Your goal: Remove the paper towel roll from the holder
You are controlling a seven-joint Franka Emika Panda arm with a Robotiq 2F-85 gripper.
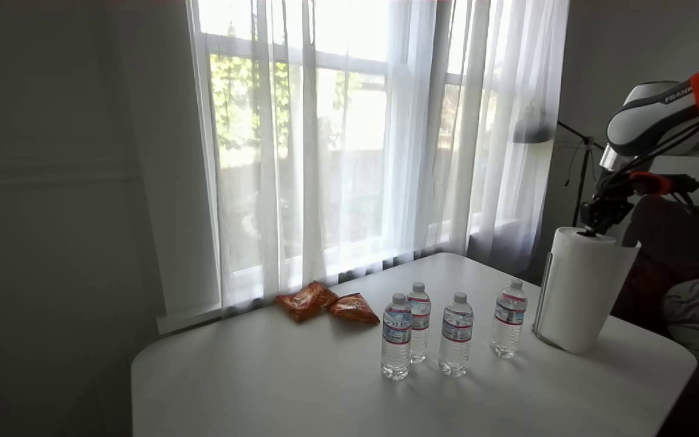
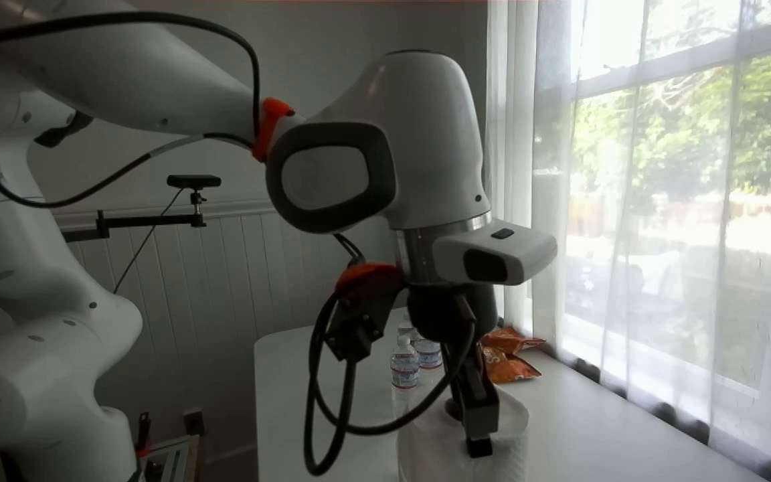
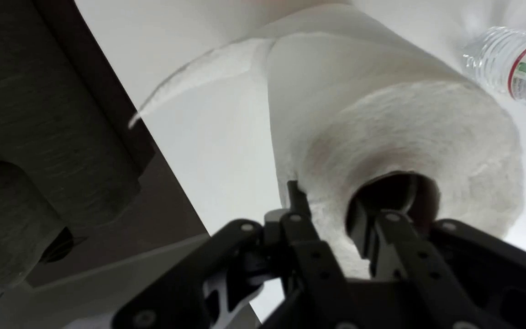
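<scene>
The gripper (image 3: 328, 208) is clamped on the wall of the white paper towel roll (image 3: 381, 119): one finger down inside the hollow core, the other against the outer paper. In an exterior view, the roll is upright at the holder (image 1: 543, 285), whose thin wire runs along its side.

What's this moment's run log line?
black two-finger gripper | pinching white cylindrical paper towel roll | roll on thin metal wire holder
</scene>
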